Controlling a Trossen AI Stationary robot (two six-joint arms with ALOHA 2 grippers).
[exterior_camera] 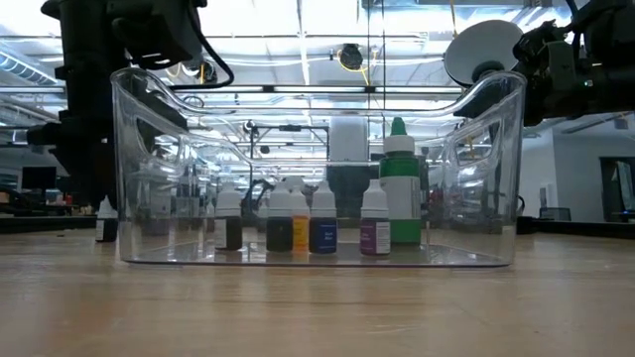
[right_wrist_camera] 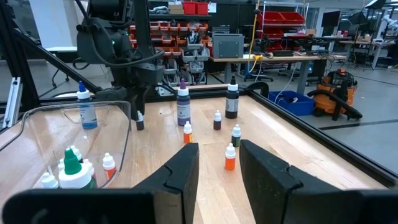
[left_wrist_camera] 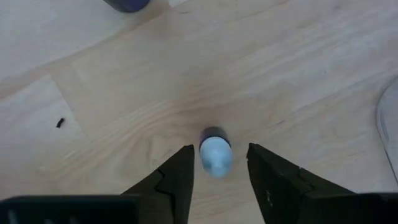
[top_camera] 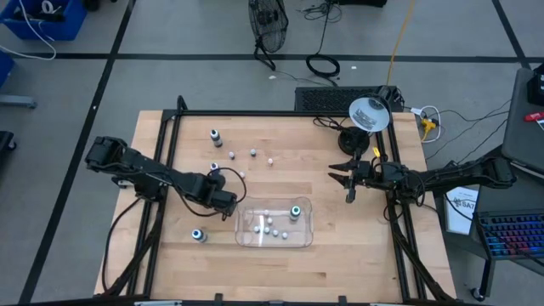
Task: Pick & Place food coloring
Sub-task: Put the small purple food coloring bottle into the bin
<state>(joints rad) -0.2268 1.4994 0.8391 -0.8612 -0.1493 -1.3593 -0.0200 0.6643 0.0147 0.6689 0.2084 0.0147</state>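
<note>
Wood tabletop [left_wrist_camera: 298, 68] lies under the left gripper [left_wrist_camera: 219, 174], whose dark fingers flank a small white-capped, dark-bodied food coloring bottle [left_wrist_camera: 216, 151], held still, part open and not visibly pinching it. Grasping hasn't begun yet; next: squeeze, lift, carry to the clear plastic tray [top_camera: 242, 235] just beside. The right gripper [top_camera: 348, 178], part-spread and empty, waits well apart.

Bright, even overhead light w/ soft shadows. Ceiling lights glared through the clear tray [exterior_camera: 486, 149] in low view. Small bottle [left_wrist_camera: 216, 151] in left wrist view blurred, too close.
</note>
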